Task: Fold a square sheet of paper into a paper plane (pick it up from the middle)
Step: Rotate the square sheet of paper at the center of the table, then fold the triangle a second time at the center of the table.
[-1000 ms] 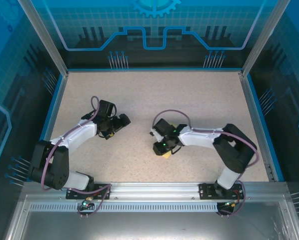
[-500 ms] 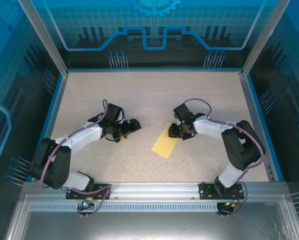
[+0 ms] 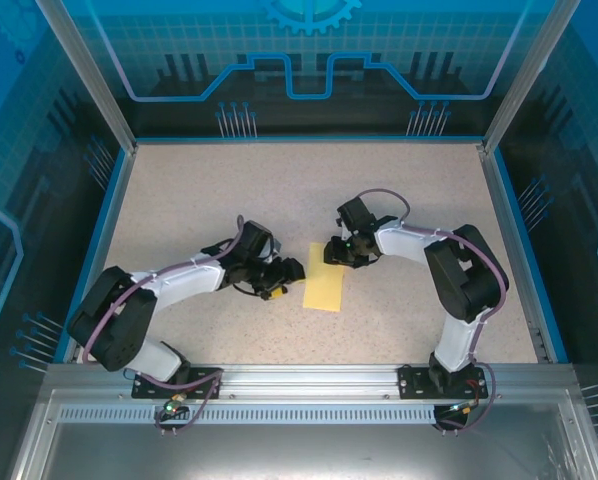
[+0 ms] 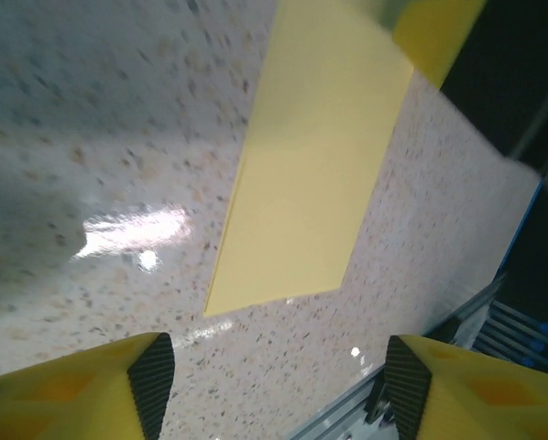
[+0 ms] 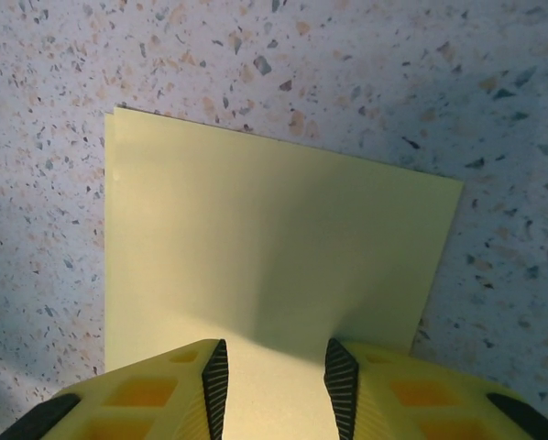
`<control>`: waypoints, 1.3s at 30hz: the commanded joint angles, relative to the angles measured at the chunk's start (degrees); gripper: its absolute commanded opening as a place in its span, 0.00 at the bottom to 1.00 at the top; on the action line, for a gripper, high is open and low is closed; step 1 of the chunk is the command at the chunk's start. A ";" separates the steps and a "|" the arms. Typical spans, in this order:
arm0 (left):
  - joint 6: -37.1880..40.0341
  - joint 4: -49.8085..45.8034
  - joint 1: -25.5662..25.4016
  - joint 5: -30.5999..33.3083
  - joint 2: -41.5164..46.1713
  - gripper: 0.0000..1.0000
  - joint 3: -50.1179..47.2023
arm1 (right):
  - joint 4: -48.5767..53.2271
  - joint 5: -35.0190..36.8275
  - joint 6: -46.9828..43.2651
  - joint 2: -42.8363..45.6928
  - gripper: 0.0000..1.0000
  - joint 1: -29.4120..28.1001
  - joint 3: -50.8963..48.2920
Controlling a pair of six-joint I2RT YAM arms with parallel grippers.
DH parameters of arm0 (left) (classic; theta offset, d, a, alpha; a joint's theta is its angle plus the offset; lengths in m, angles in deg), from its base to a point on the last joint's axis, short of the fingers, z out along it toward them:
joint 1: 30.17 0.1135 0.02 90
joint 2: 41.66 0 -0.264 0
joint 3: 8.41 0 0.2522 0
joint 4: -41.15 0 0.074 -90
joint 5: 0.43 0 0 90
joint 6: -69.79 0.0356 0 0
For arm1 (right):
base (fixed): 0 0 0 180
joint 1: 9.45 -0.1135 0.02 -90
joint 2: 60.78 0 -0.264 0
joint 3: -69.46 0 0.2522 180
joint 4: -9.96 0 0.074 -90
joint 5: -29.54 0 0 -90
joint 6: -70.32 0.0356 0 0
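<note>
The yellow paper [image 3: 326,278] lies flat on the speckled table as a narrow rectangle, with two layers showing along one edge in the right wrist view [image 5: 274,238]. My right gripper [image 3: 336,253] sits at the paper's far end; in its wrist view its fingers are slightly apart [image 5: 276,385], with the paper running between and under them. My left gripper [image 3: 289,277] is just left of the paper and apart from it. In the left wrist view it is wide open [image 4: 279,385] and empty, with the paper [image 4: 311,165] ahead of it.
The table [image 3: 279,190] has a blue rim on the left, right and back. An aluminium rail [image 3: 309,378] runs along the near edge, well clear of the paper's near end. Free tabletop lies behind both grippers.
My right gripper came off the paper's middle and moved to its far end. The paper turned from diagonal to nearly upright in the top view. My left arm swung right, up to the paper.
</note>
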 commanded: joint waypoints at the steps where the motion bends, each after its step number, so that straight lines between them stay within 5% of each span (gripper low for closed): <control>1: -3.49 1.03 -2.48 1.10 -2.62 0.60 0.31 | 0.33 -0.47 0.23 -2.14 0.38 -0.14 -1.64; 7: -4.53 -0.10 -4.49 3.67 -5.51 0.56 2.42 | 0.32 -0.83 -1.45 -0.21 0.38 -0.72 -1.89; 11: -2.87 -4.96 -3.30 7.96 -4.13 0.60 4.11 | 5.38 6.16 -6.73 5.95 0.46 -5.47 1.48; 16: -4.18 -4.96 3.90 9.97 0.30 0.64 -0.22 | 15.13 17.29 -9.26 9.32 0.63 -13.67 4.24; 26: -3.83 -9.09 15.65 14.62 10.19 0.83 -6.20 | 21.08 21.53 -8.42 2.89 0.81 -26.91 7.43; 39: -3.32 -10.96 16.07 16.89 11.27 0.92 -7.28 | 23.17 21.60 -7.61 -2.73 0.85 -27.10 8.59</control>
